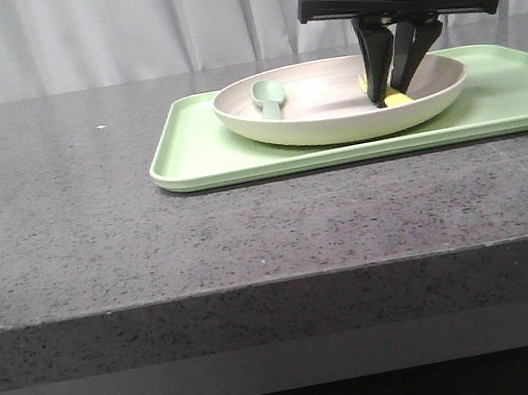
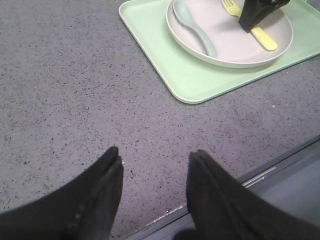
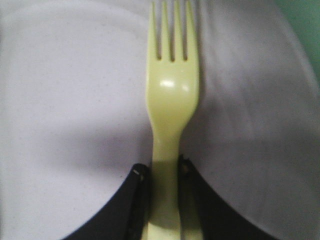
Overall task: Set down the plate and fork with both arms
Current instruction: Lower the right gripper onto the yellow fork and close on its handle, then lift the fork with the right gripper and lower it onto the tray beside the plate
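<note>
The off-white plate (image 1: 333, 123) sits on the light-green tray (image 1: 199, 158) at the back right of the table. The pale-yellow fork (image 3: 172, 100) lies in the plate's right half, tines pointing away from me. My right gripper (image 1: 394, 93) reaches down into the plate, and its fingers press both sides of the fork's handle (image 1: 397, 99). In the left wrist view the plate (image 2: 235, 52), the fork (image 2: 264, 39) and the right gripper (image 2: 248, 24) show at the far side. My left gripper (image 2: 156, 156) is open and empty, well up over bare table near the front edge.
A small grey-green spoon (image 1: 268, 97) lies in the left half of the plate; it also shows in the left wrist view (image 2: 197, 31). The tray (image 2: 190, 80) extends right of the plate. The dark speckled tabletop (image 1: 90, 186) stretches left and forward. White curtains hang behind.
</note>
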`<state>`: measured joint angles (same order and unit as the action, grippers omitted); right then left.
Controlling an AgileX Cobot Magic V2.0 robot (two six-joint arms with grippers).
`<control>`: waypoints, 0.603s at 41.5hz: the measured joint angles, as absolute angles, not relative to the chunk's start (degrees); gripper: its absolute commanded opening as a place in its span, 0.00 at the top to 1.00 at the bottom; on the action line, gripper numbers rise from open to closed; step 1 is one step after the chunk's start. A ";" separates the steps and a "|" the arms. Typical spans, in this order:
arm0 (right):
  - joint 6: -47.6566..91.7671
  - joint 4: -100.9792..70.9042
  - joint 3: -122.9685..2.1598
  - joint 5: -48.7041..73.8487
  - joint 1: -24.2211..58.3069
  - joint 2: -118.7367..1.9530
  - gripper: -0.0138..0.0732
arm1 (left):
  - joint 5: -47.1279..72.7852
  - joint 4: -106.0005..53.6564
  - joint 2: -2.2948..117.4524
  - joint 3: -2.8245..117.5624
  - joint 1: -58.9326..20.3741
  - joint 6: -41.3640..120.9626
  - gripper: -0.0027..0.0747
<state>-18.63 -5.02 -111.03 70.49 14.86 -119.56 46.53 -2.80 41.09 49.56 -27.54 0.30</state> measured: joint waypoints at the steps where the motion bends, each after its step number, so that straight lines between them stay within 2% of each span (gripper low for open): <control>1: -18.63 -5.02 -111.03 70.49 14.86 -119.56 0.73 | 46.53 -2.80 41.09 49.56 -27.54 0.30 0.56; 15: -16.33 -4.83 -114.22 70.93 14.49 -118.11 0.73 | 46.53 -2.80 41.09 49.56 -27.54 0.30 0.56; 25: -13.69 -4.83 -119.30 71.02 9.72 -115.07 0.73 | 46.53 -2.80 41.09 49.56 -27.54 0.30 0.56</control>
